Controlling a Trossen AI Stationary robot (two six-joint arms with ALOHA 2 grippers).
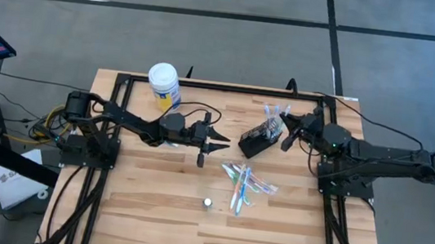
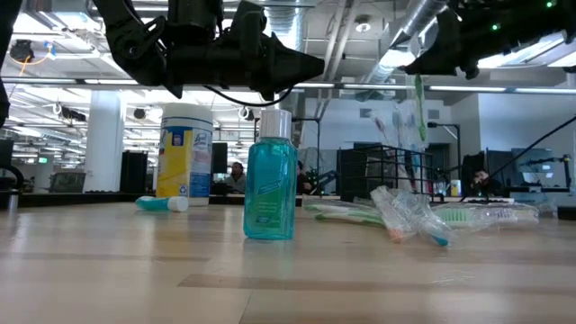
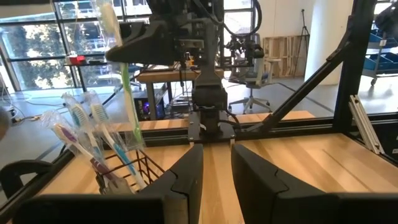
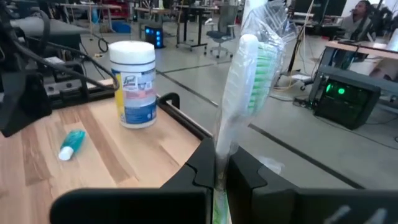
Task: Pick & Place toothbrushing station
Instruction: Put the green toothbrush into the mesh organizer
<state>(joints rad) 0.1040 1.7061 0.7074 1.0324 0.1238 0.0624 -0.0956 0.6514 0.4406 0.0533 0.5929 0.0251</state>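
The black wire-mesh holder (image 1: pixel 258 141) stands on the table at the far right of centre, with several wrapped toothbrushes (image 3: pixel 81 121) upright in it. My right gripper (image 1: pixel 285 135) is just above it, shut on a plastic-wrapped white toothbrush with green bristles (image 4: pixel 249 62). My left gripper (image 1: pixel 221 144) hovers left of the holder, open by a narrow gap and empty. More wrapped toothbrushes (image 1: pixel 245 181) lie loose on the table's middle. A small teal tube (image 4: pixel 71 143) lies on its side near the jar. My right gripper pinches the wrapped toothbrush's handle just below the head (image 4: pixel 221 163) between its two fingers. The fingers come level from the table's right and lie across the brush. The brush stands upright, head up, and its green handle (image 3: pixel 129 106) hangs down to the holder's rim.
A white-lidded yellow-and-blue jar (image 1: pixel 164 85) stands at the far left of centre. A teal bottle (image 2: pixel 270 180) stands near the table's front middle. Black frame rails (image 1: pixel 119 119) run along both sides of the table.
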